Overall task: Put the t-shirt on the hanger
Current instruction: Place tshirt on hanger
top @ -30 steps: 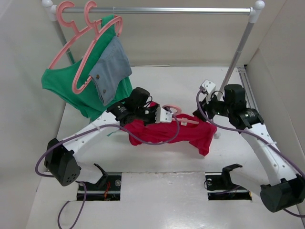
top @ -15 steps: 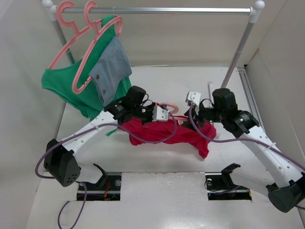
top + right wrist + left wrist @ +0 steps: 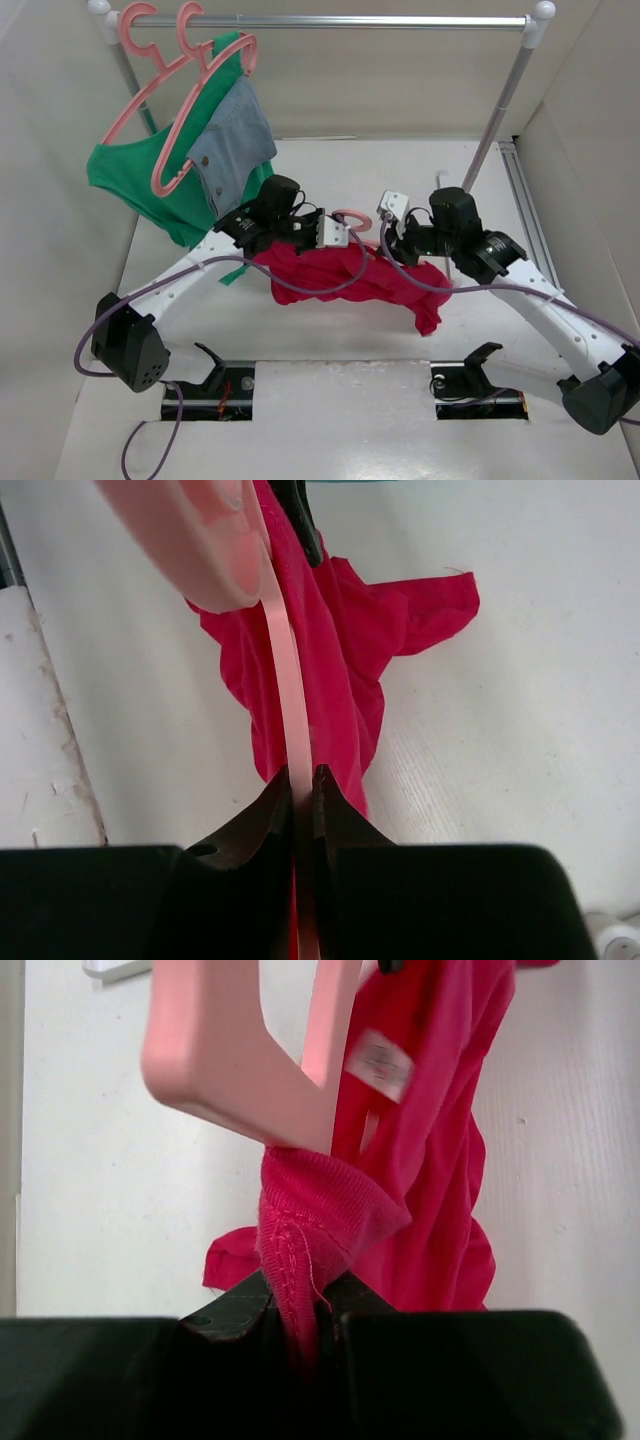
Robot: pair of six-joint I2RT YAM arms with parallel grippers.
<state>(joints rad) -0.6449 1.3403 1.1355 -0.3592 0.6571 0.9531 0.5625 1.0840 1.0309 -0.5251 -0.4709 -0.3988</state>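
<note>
Half done, roughly, by my read.

Grip state: my left gripper (image 3: 300, 1310) is clamped shut on a fold of the t-shirt (image 3: 430, 1160) at its ribbed collar, right under the hanger (image 3: 240, 1060), which touches the cloth there. My right gripper (image 3: 303, 790) is pinched shut on the hanger's thin bar. Some red shows low in that gap too; can't tell if cloth is caught with it.

Position: both grippers sit close together over the middle of the table (image 3: 330, 170), with the shirt slung between and below them. In the top view the hanger's hook pokes up out of the cloth between the two. Can't tell if the low end of the shirt touches the table.

Done: hanger is at the neck opening and the collar is in hand.

Unknown: whether the hanger's arms are inside the shirt body, since cloth hides them.

Left: shoulders don't look seated. Collar needs working around the hook end, then each shoulder settled on its arm.

Shirt look: crimson, crumpled, bunched into a rope instead of spread, one end drooping near-right. White label (image 3: 380, 1060) shows inside the neck. Soft knit; I expect it to sag and slip.

The rail (image 3: 330, 20) at the back holds a green garment (image 3: 130, 175) and a denim piece (image 3: 235, 140), well apart from this.
</note>
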